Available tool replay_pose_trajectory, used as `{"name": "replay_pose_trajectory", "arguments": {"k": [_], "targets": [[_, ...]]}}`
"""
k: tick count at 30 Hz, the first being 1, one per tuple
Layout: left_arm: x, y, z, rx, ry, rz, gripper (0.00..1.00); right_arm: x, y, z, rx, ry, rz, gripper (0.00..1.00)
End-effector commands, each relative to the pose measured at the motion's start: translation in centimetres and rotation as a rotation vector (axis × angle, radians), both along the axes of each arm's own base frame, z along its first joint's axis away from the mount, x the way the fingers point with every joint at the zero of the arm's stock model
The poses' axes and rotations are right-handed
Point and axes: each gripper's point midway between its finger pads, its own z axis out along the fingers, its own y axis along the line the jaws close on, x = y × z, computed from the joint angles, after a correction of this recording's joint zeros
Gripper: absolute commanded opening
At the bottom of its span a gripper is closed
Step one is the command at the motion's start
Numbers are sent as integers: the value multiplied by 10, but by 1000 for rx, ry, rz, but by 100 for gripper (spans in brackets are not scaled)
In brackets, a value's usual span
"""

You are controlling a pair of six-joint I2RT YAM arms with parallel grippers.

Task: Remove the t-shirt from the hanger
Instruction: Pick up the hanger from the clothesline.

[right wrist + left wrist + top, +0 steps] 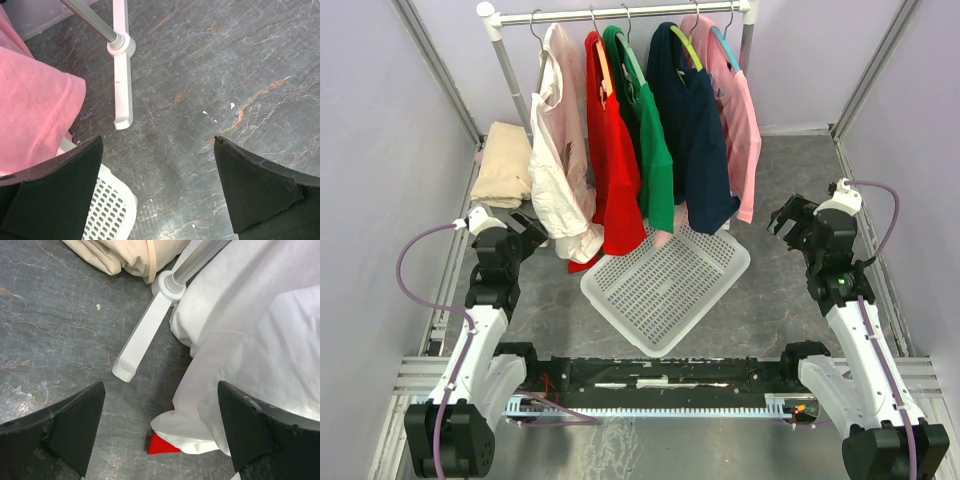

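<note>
Plainly, nothing is removed yet: every t-shirt (616,160) is hung on the rail (620,12), while the left gripper (160,427) and the right gripper (157,185) are held spread wide, empty.

The top camera sits high behind the arms (485,320) and looks down on the rack (620,12) and basket (665,285). The left wrist camera looks down from close at the white shirt (260,340) and what seems a rack foot (142,335). The right wrist camera looks down close at the pink shirt (30,115) and basket corner, both seen from the top too
</note>
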Motion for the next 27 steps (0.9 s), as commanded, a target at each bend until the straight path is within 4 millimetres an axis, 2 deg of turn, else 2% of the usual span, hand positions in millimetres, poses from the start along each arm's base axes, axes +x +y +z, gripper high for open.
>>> {"name": "replay_pose_trajectory", "arguments": {"k": [1,14,20,23,27], "targets": [[4,-1,19,-27,-63,11,99,2,0,22,-9,-64,5,100],[0,5,15,-9,-47,37,99,2,1,19,-4,-62,10,100],[-4,3,24,-10,-79,24,99,-1,-2,23,-12,-69,1,100],[-7,2,40,3,-103,10,99,-1,-2,32,-20,-82,3,99],[-17,2,78,11,-180,7,99,-4,4,55,-19,-102,43,96]]}}
